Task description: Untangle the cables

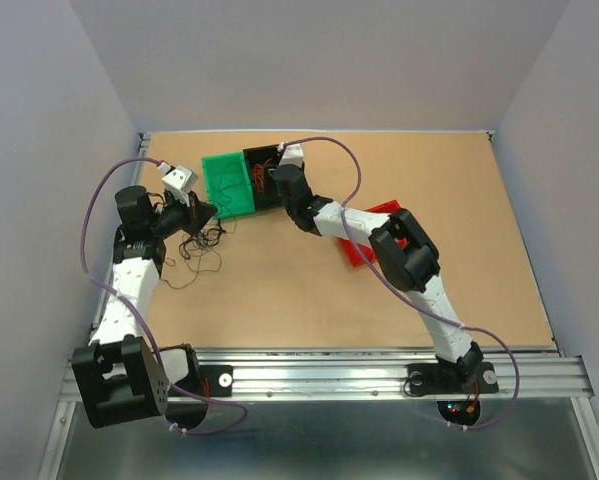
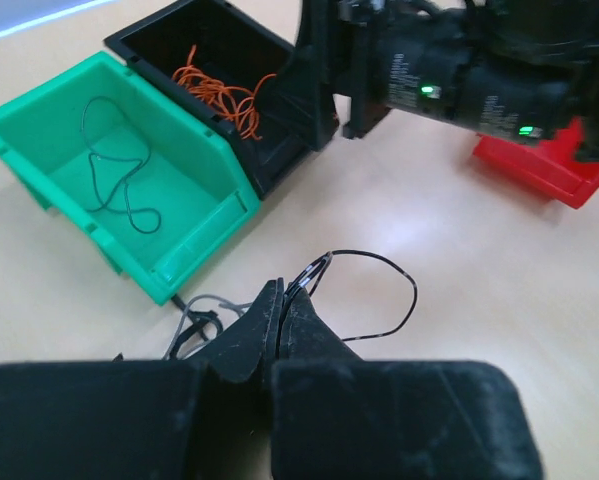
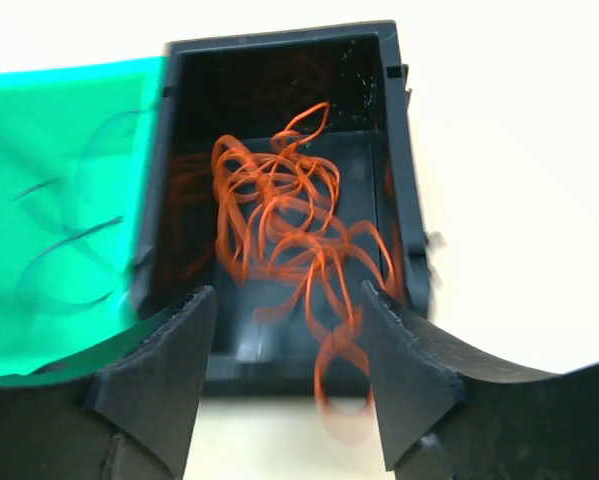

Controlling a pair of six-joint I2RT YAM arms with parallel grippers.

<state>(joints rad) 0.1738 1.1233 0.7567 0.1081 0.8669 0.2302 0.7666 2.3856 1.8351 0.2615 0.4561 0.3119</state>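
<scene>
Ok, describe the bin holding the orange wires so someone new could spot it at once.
On the tan table, look to the far edge, left of centre, where two open bins sit side by side. It is the black bin, right of the green bin. Only it holds a tangle of orange wires; the green one holds a single thin black wire.

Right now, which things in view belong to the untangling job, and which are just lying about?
Job: orange wires in the black bin; thin black wire in the green bin; black wire pinched in the left gripper; loose black tangle on the table; right gripper, open over the black bin.
Lying about: red bin; purple arm cables.
</scene>
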